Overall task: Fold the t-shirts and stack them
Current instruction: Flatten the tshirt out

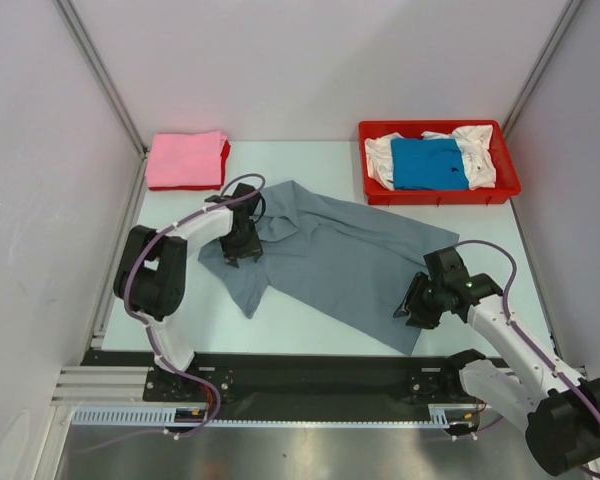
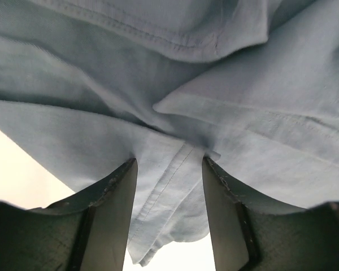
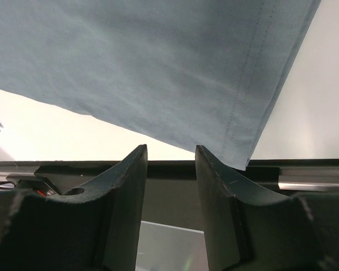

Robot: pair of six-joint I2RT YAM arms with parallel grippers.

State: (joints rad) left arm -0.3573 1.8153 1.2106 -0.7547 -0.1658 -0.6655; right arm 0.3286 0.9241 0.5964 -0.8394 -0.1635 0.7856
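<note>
A slate grey t-shirt (image 1: 330, 250) lies spread and rumpled across the middle of the table. My left gripper (image 1: 242, 243) is down on its left part. In the left wrist view the left gripper (image 2: 169, 161) stands open, with a stitched hem fold of the grey t-shirt (image 2: 164, 192) lying on the table beneath the jaws. My right gripper (image 1: 415, 308) sits at the shirt's near right corner. In the right wrist view the right gripper (image 3: 170, 149) is open and empty, and the grey t-shirt (image 3: 158, 68) has its hem corner just past the tips.
A folded pink t-shirt (image 1: 185, 158) lies on a red one (image 1: 195, 187) at the back left. A red tray (image 1: 440, 195) at the back right holds a bright blue t-shirt (image 1: 427, 163) over a white one (image 1: 475, 150). Walls close in on both sides.
</note>
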